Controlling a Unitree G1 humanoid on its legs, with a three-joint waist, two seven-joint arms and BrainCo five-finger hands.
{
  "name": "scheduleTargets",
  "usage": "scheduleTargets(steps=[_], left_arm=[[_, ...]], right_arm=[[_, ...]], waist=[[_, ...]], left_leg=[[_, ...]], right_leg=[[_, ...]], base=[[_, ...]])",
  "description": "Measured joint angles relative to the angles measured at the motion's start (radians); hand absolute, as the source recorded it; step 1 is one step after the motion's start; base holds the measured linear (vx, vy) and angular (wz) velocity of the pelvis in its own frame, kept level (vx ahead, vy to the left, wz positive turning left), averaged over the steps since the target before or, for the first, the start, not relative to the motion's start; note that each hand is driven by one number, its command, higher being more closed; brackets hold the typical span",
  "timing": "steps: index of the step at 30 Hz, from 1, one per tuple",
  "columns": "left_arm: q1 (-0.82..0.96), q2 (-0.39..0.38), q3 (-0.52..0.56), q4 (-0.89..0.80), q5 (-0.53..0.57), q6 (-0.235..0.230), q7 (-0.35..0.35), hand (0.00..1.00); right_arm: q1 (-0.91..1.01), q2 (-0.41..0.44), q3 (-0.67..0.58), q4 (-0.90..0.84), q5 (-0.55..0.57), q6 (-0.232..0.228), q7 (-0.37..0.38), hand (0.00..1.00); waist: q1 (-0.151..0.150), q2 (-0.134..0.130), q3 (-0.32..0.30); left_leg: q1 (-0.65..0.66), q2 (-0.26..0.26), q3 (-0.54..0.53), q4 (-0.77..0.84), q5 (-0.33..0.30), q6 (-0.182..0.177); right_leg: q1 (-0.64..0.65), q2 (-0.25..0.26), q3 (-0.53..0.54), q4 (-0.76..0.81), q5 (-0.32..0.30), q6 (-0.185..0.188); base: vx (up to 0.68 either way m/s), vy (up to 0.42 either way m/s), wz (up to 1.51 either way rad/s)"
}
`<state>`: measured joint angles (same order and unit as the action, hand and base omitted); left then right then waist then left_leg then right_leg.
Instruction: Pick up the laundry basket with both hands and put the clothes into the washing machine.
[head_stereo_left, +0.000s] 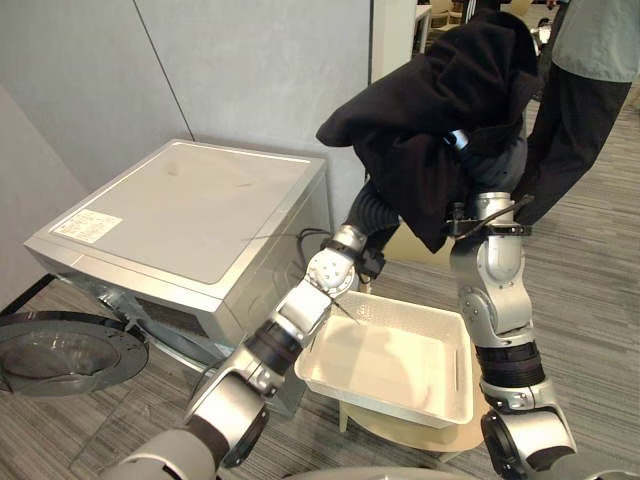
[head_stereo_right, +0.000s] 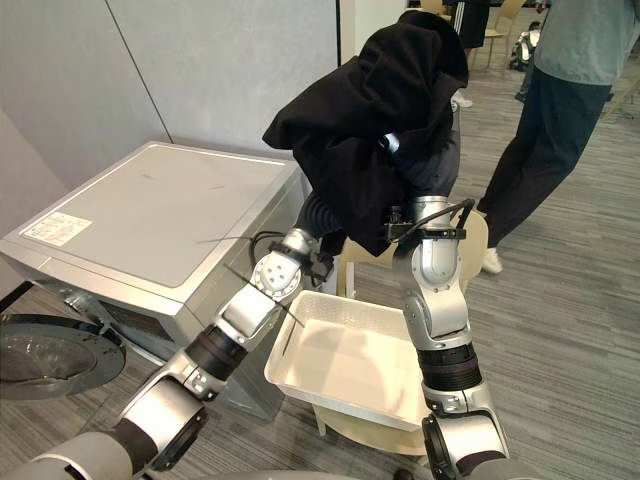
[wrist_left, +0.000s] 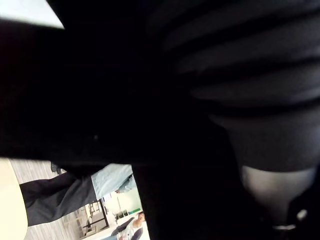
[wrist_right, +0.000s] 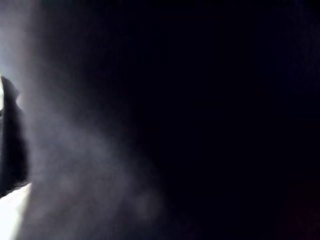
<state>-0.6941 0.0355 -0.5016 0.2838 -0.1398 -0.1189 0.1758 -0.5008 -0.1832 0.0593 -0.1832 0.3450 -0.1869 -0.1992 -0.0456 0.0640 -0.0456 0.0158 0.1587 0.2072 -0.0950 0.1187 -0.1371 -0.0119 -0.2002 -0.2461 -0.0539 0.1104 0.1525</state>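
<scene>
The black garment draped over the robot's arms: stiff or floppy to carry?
Probably floppy: the black garment droops in soft folds. It could slip off or snag, since a loose flap dangles above the white basket.

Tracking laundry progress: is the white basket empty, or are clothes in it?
Empty. The white basket shows a bare bottom with nothing lying in it; the black garment hangs raised above it.

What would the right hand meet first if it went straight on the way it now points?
The black garment draped over the right hand, probably touching it; beyond the cloth, depth is too unclear to judge.
</scene>
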Motion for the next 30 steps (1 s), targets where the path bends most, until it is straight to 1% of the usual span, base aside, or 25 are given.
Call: scheduleTargets(steps=[3, 9, 14, 19, 22, 24, 27, 30], left_arm=[[-0.041, -0.005, 0.000, 0.001, -0.009, 0.003, 0.002, 0.00], [-0.072, -0.001, 0.000, -0.004, -0.086, 0.003, 0.019, 0.00], [-0.073, 0.013, 0.001, -0.061, -0.086, 0.006, 0.019, 0.00], [-0.067, 0.039, 0.001, -0.134, -0.087, 0.008, -0.005, 0.00], [-0.060, 0.045, 0.002, -0.174, -0.108, 0.007, -0.024, 0.00], [-0.058, 0.044, 0.006, -0.181, -0.117, 0.006, -0.024, 0.00], [-0.021, 0.043, 0.014, -0.208, -0.125, 0.004, -0.025, 0.00], [-0.006, 0.033, 0.007, -0.208, -0.124, 0.004, -0.045, 0.00]], right_arm=[[0.000, 0.006, 0.010, 0.000, 0.008, 0.000, 0.008, 1.00], [0.004, 0.012, 0.022, 0.000, 0.008, -0.002, 0.030, 1.00], [0.065, 0.012, 0.016, -0.002, 0.008, -0.006, 0.048, 1.00], [0.132, 0.011, -0.017, -0.018, 0.008, -0.003, 0.051, 1.00], [0.175, 0.003, -0.039, -0.026, 0.007, 0.000, 0.053, 1.00], [0.195, 0.001, -0.046, -0.026, 0.006, 0.002, 0.053, 1.00], [0.200, 0.000, -0.052, -0.025, -0.003, 0.017, 0.057, 1.00], [0.200, 0.001, -0.051, -0.003, -0.003, 0.021, 0.068, 1.00]], waist=[[-0.001, -0.001, 0.000], [-0.008, -0.007, 0.005], [-0.008, -0.014, 0.009], [-0.008, -0.018, 0.012], [-0.007, -0.019, 0.013], [-0.007, -0.020, 0.012], [-0.009, -0.020, 0.012], [-0.011, -0.025, 0.012]], left_leg=[[0.000, 0.001, 0.011, 0.000, 0.000, 0.000], [0.004, 0.001, 0.016, 0.000, 0.000, 0.000], [0.007, 0.001, 0.016, 0.000, 0.000, 0.000], [0.007, 0.001, 0.013, -0.001, 0.000, 0.000], [0.011, 0.001, 0.006, -0.002, 0.000, 0.000], [0.013, 0.001, 0.002, -0.003, 0.000, 0.000], [0.013, 0.002, 0.002, -0.008, 0.000, 0.000], [0.012, 0.002, 0.000, -0.008, 0.000, 0.000]], right_leg=[[-0.008, 0.001, 0.009, 0.000, 0.004, -0.002], [-0.009, 0.001, 0.015, 0.000, 0.006, -0.002], [-0.006, 0.001, 0.015, 0.001, 0.005, -0.003], [-0.004, 0.001, 0.013, 0.001, -0.001, 0.000], [0.006, 0.001, 0.005, 0.000, -0.002, 0.001], [0.010, 0.001, 0.002, 0.001, -0.005, 0.002], [0.009, 0.001, 0.002, 0.000, -0.005, 0.002], [0.008, 0.001, 0.002, 0.000, -0.005, 0.002]], base=[[-0.02, -0.004, -0.11], [-0.01, -0.002, -0.02], [0.00, 0.000, 0.00], [0.00, 0.000, 0.01], [-0.01, -0.002, 0.07], [-0.01, -0.001, 0.04], [0.00, 0.000, 0.00], [0.00, 0.000, 0.00]])
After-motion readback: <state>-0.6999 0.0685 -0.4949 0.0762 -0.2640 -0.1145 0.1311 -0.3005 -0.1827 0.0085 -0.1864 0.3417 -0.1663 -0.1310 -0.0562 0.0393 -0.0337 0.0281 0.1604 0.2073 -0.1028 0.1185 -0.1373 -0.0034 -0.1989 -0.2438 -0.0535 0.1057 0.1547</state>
